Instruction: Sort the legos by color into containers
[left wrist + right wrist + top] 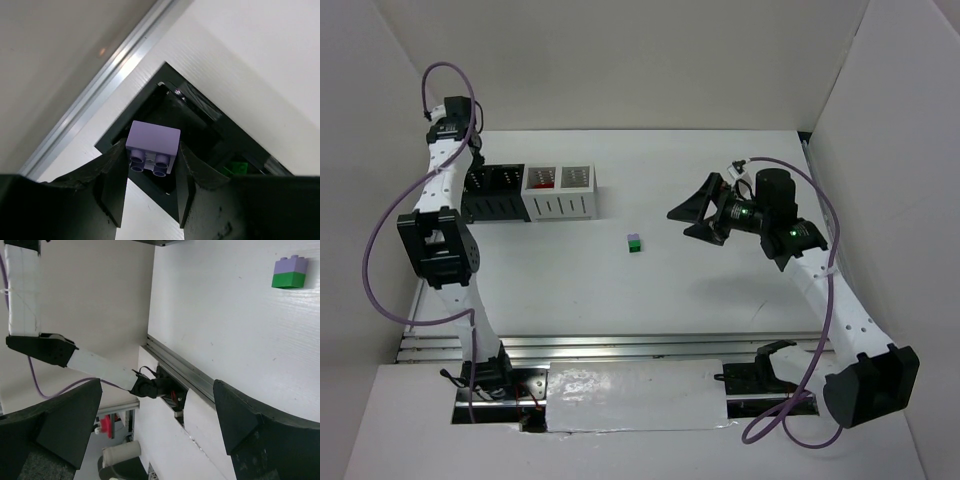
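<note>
From above, the left arm (437, 190) hides part of the black container (505, 207). Red legos (544, 181) in the white container (560, 207) (left compartment) are too small to count; a green lego (239, 168) shows only partly.

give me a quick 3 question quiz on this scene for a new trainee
1. True or false: the left gripper is shut on a lavender brick.
2. What lies beneath that brick? A) a white bin B) the black bin C) bare table
3. Fill in: in the two-brick stack on the table, a lavender piece sits on a ___ one.

Key: 1 true; 2 B; 3 green
</note>
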`<state>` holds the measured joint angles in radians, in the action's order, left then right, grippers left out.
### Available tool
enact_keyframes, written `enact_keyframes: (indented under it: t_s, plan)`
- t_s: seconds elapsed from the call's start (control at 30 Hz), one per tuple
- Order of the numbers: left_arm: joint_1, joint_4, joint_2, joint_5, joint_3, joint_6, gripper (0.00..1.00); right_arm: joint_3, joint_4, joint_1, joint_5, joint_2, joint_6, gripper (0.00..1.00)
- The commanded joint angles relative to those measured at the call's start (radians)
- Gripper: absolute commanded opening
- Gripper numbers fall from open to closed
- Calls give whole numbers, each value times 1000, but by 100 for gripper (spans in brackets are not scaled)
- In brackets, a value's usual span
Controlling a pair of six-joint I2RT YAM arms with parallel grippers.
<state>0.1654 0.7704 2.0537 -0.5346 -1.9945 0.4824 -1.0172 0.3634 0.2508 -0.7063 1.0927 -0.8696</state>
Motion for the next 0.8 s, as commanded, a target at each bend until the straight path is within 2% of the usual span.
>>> enact_keyframes:
  t_s: [0.0, 0.1, 0.13, 0.2, 0.23, 0.33, 0.4, 0.47, 0.57, 0.67, 0.7, 0.77]
  plan:
    - [28, 35, 11, 11, -61, 25, 5, -24, 29, 5, 19, -13, 52, 99]
    - [29, 10, 14, 38, -37, 16, 18, -34, 39, 5, 18, 4, 61, 100]
    - [31, 1, 5, 41, -15, 18, 29, -38, 39, 5, 18, 9, 66, 99]
    - [29, -25, -13, 59, 20, 22, 39, -55, 45, 5, 15, 27, 70, 100]
    - [31, -43, -30, 65, 49, 24, 50, -67, 43, 5, 14, 33, 72, 100]
    - [29, -65, -52, 85, 92, 22, 65, -83, 43, 5, 10, 61, 78, 100]
    - [29, -71, -58, 84, 103, 19, 70, -84, 20, 7, -1, 84, 77, 100]
    - [29, -71, -72, 71, 114, 21, 99, -78, 3, 10, -2, 123, 84, 100]
    - [29, -85, -118, 70, 140, 19, 99, -130, 70, 65, 48, 227, 159, 99]
    - [13, -83, -194, 111, 152, 4, 99, -256, 162, 161, 279, 374, 268, 100]
    - [-1, -92, -248, 107, 170, -2, 99, -297, 236, 227, 415, 422, 305, 100]
    - [-44, -103, -299, 87, 189, -18, 100, -385, 287, 277, 523, 554, 311, 100]
